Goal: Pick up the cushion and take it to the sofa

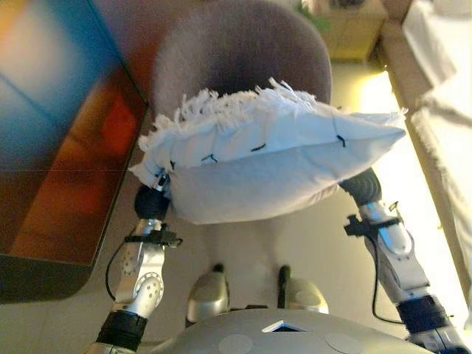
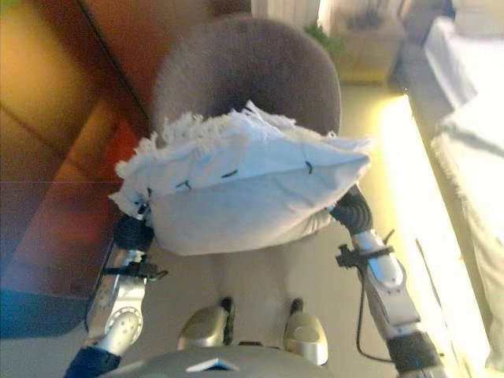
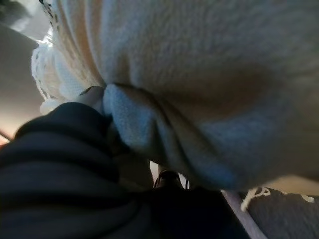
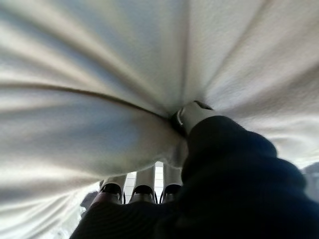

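A white cushion (image 1: 273, 162) with a fringed edge and small dark stitches is held up off everything between my two hands, in front of my chest. My left hand (image 1: 151, 200) is under the cushion's left end; in the left wrist view my left hand (image 3: 60, 149) has a fold of the fabric (image 3: 134, 124) bunched against its thumb. My right hand (image 1: 361, 186) is under the right end; in the right wrist view my right hand (image 4: 224, 164) has its thumb dug into the cloth (image 4: 99, 74) and its fingers (image 4: 144, 189) curled below. A bed (image 1: 442, 110), under a white cover, runs along the right.
A round grey upholstered sofa (image 1: 236, 51) stands straight ahead, behind the cushion. A dark glossy table top (image 1: 59, 147) fills the left side. A light wooden cabinet (image 1: 354, 29) stands at the back. Pale floor (image 1: 383, 96) lies between sofa and bed.
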